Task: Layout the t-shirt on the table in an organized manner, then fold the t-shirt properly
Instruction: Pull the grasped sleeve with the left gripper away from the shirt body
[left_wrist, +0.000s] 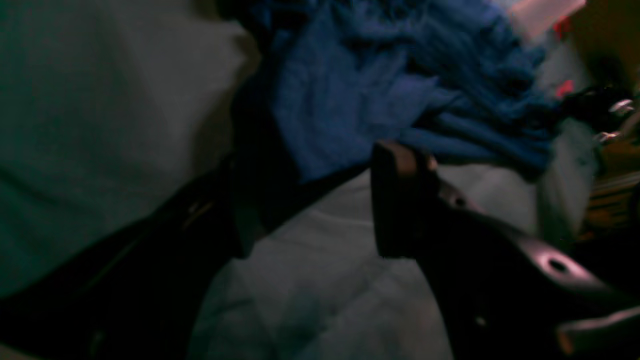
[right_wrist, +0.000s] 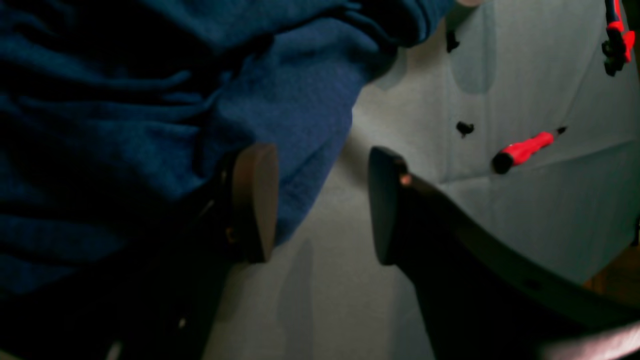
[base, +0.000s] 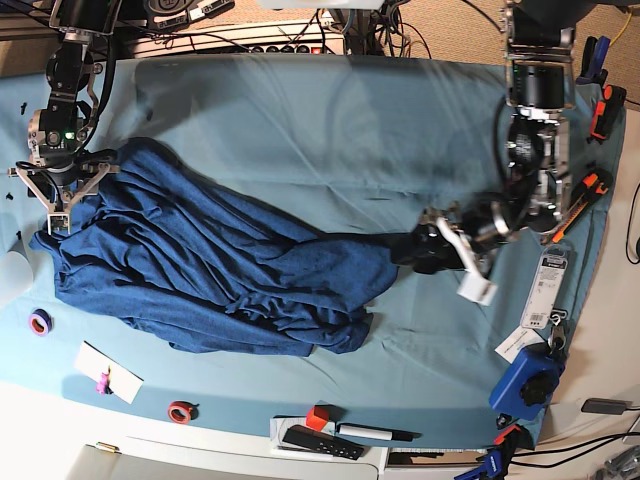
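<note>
While the base view lays out the whole table (base: 300, 100), my two wrist views give only close patches of it. The t-shirt (base: 200, 260) lies crumpled across the left and centre of the base frame, one tapering end reaching right toward my left gripper (base: 445, 250).

Left wrist view: jaws spread wide, nothing between them, bare teal cloth below, shirt folds just beyond the tips. The picture is dark and blurred.

Right gripper (right_wrist: 320, 200) also stands wide and empty; one finger is over the shirt's edge, the other over bare cloth. Only this view shows a red-handled tool (right_wrist: 525, 150) near that edge.

Open cloth fills the upper centre of the base frame. Along the bottom edge sit a red block (base: 318, 416) and a marker pen (base: 375, 433); a blue clamp (base: 527, 380) crowds the lower right.
</note>
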